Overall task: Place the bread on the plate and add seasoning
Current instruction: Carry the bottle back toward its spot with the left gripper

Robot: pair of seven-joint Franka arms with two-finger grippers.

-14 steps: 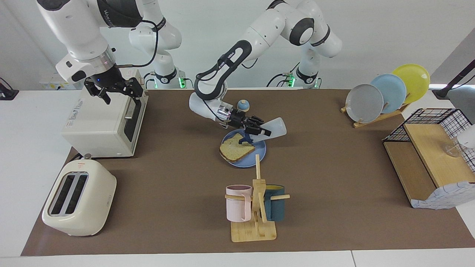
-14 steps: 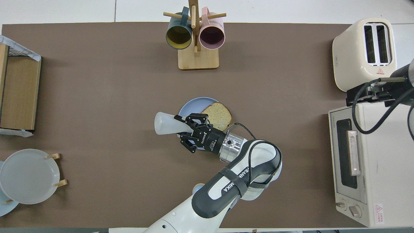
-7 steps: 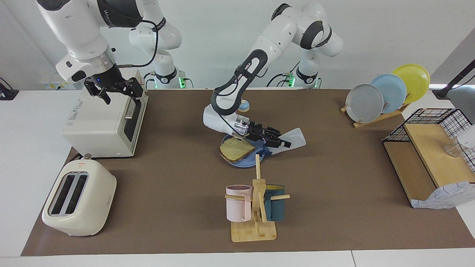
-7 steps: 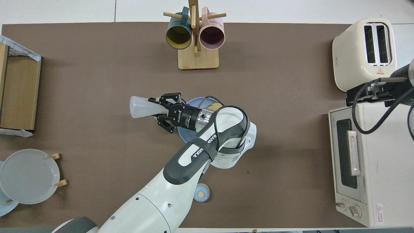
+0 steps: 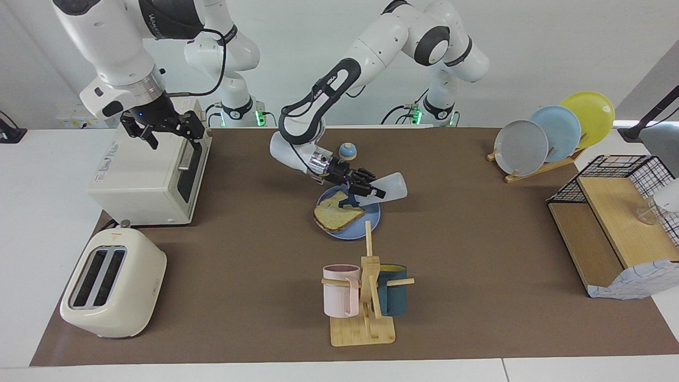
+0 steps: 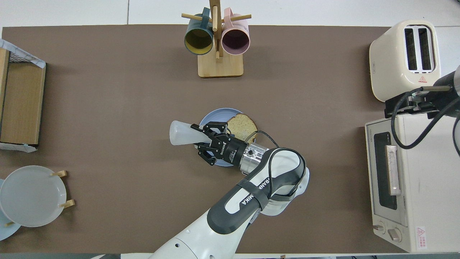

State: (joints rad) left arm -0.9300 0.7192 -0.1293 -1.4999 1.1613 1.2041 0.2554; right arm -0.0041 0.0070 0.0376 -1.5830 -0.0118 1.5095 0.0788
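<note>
Bread [image 5: 338, 214] lies flat on the medium-blue plate [image 5: 371, 224] near the middle of the table [image 5: 477, 254], covering the part of the plate toward the right arm's end. I have the left hand [image 5: 371, 189] over the plate, clamped on the seasoning [image 5: 390, 188], a translucent white bottle tipped onto its side so that its wide base points toward the left arm's end of the table. From overhead the bottle [image 6: 183, 132] sticks out past the plate's rim [image 6: 212, 113], and I see the left hand [image 6: 207, 135] gripping its narrow end; the cap is hidden by the fingers there. In the facing view a dark blue bit hangs just below the hand, above the bread. My right hand [image 5: 162, 127] waits over the toaster oven [image 5: 143, 180] at the right arm's end, its fingers spread wide and holding nothing. A small blue-domed bell [image 5: 347, 151] sits nearer to the robots than the plate. Farther from the robots stands the mug rack [image 5: 366, 297] with a pink mug [image 5: 340, 291] and a dark teal mug [image 5: 393, 297]. A cream toaster [image 5: 111, 284] sits farther from the robots than the toaster oven.
</note>
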